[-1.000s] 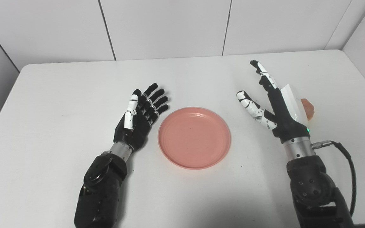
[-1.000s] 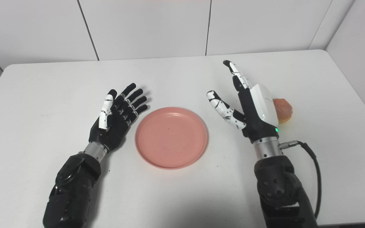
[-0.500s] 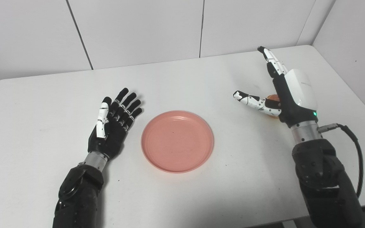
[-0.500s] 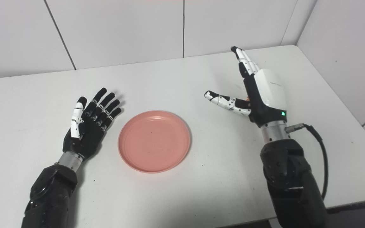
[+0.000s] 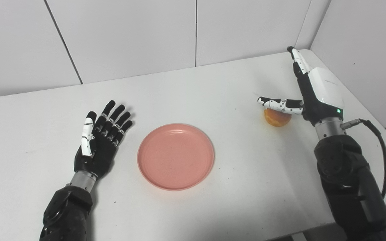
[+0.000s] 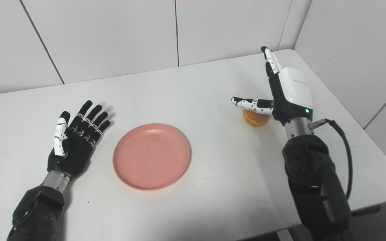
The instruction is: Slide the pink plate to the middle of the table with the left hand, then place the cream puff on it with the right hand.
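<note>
The left hand (image 5: pixel 97 144) lies palm up on the white table (image 5: pixel 193 87), just left of the pink plate (image 5: pixel 176 156), fingers spread and empty. Right of the plate, well apart from it, sits the cream puff (image 5: pixel 276 117). The right hand (image 5: pixel 308 95) stands over it, fingers straight and together, thumb (image 5: pixel 275 103) stretched across the puff's top without gripping.

The round salmon-pink plastic plate (image 5: pixel 176 156) is one flat colour. The golden-orange cream puff (image 5: pixel 276 118) sits under the right hand (image 5: pixel 313 93) — white-shelled, black beneath, its thumb white with black speckles. The left hand (image 5: pixel 98 144) is black — thumb white.
</note>
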Robot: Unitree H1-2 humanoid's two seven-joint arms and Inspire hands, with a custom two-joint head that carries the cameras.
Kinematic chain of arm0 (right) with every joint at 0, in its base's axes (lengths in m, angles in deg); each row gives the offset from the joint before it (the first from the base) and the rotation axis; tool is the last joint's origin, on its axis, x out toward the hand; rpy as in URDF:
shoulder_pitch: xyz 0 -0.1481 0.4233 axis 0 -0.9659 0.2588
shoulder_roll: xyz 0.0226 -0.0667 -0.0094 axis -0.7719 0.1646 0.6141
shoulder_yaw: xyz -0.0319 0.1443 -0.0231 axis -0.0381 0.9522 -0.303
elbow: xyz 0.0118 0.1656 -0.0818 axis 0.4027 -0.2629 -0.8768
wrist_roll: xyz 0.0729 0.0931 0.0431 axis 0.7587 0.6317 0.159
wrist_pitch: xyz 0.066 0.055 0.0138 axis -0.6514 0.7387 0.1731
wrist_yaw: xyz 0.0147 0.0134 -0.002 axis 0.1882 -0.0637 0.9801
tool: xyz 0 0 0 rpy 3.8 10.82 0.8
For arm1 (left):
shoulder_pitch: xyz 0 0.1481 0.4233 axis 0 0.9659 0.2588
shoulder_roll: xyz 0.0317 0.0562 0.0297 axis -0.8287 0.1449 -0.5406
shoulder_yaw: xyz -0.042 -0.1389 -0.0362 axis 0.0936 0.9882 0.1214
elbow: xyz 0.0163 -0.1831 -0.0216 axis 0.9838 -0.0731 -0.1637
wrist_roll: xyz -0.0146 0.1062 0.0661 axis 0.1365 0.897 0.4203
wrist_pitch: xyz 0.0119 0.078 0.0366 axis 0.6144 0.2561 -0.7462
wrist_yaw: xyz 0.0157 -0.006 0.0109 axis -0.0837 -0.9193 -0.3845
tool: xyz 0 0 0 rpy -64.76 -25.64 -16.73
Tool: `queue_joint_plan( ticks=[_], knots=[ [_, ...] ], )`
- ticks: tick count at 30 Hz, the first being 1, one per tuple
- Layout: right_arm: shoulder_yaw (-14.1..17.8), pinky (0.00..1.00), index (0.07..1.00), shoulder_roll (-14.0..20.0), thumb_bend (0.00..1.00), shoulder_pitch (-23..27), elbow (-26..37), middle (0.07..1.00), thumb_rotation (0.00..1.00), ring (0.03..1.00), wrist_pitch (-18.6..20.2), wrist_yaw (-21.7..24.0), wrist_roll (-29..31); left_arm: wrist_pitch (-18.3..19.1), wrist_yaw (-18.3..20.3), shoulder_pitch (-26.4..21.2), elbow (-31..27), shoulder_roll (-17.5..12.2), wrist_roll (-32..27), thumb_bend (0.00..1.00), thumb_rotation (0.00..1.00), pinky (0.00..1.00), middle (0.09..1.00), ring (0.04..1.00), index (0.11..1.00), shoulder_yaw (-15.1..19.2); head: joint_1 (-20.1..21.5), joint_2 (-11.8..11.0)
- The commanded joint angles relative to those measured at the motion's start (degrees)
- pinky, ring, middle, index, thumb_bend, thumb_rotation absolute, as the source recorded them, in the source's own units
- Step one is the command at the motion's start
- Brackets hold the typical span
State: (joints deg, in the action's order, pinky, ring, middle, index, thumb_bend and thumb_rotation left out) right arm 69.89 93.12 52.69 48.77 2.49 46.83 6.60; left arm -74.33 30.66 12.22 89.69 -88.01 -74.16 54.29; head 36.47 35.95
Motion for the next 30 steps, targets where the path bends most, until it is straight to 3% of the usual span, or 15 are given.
queue_joint_plan(
  ticks=[1,10,16,24,30],
  knots=[
    [0.8,0.72,0.985,1.8,0.87,1.1,-0.4,0.953,0.54,0.869,1.3,-1.1,-0.8,4.4,-2.7,3.5,4.4,-1.2,1.5,0.4,1.0,0.94,0.93,0.921,0.931,0.3,0.0,0.0],
    [-0.1,0.8,0.999,2.8,0.92,1.4,-3.8,0.984,0.6,0.938,3.3,0.2,-0.5,4.6,-2.3,3.1,5.3,-1.2,-0.1,0.4,1.0,0.95,0.931,0.921,0.933,0.5,0.1,0.5],
    [-0.7,0.77,0.997,2.9,0.95,2.0,-6.2,0.972,0.61,0.923,3.9,0.6,0.0,4.7,-2.5,3.3,4.7,-1.4,0.1,0.41,1.0,0.94,0.931,0.918,0.932,0.2,-0.1,1.2],
    [-1.5,0.75,0.982,3.8,0.98,2.8,-11.0,0.953,0.6,0.902,1.9,-1.4,1.5,4.3,-2.1,3.2,4.6,-1.2,-0.1,0.42,1.0,0.94,0.933,0.921,0.933,0.1,-0.4,1.9],
    [-2.6,0.71,0.982,4.4,0.98,3.9,-12.8,0.957,0.59,0.894,3.2,-0.7,2.7,4.3,-2.4,3.4,4.0,-1.2,0.2,0.42,1.0,0.94,0.931,0.918,0.93,-0.2,-0.6,2.3]
  ],
)
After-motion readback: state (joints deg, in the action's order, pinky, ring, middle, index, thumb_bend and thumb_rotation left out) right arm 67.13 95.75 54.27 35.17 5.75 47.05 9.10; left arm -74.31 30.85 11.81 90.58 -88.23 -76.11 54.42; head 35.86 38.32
